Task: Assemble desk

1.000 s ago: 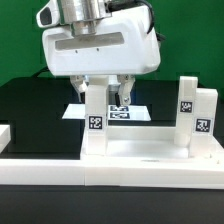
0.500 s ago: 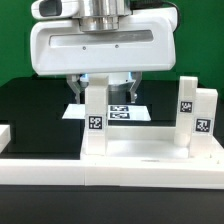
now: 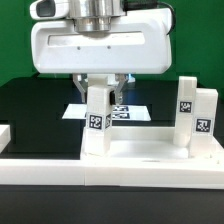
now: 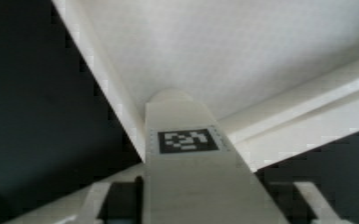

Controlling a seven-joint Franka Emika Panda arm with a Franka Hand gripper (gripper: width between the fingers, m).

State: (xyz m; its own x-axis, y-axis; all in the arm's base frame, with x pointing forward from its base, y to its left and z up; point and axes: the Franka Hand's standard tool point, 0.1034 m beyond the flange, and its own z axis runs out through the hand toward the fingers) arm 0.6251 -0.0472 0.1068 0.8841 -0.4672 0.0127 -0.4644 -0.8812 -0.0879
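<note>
The white desk top (image 3: 150,152) lies flat at the front, recessed face up. A white square-post leg (image 3: 97,120) with a tag stands on its corner at the exterior view's left. My gripper (image 3: 99,88) is straight above it, with a finger on each side of the leg's upper end, shut on it. The wrist view looks down the same leg (image 4: 190,150) between my fingers (image 4: 114,205), with the desk top (image 4: 229,50) beyond. Two more legs (image 3: 187,108) (image 3: 204,115) stand upright at the exterior view's right.
The marker board (image 3: 130,111) lies on the black table behind the gripped leg. A long low white border bar (image 3: 110,180) runs along the front, and a short white piece (image 3: 4,134) sits at the exterior view's left edge.
The gripper closed on the leg at the exterior view's left. The leg stood upright before and still does.
</note>
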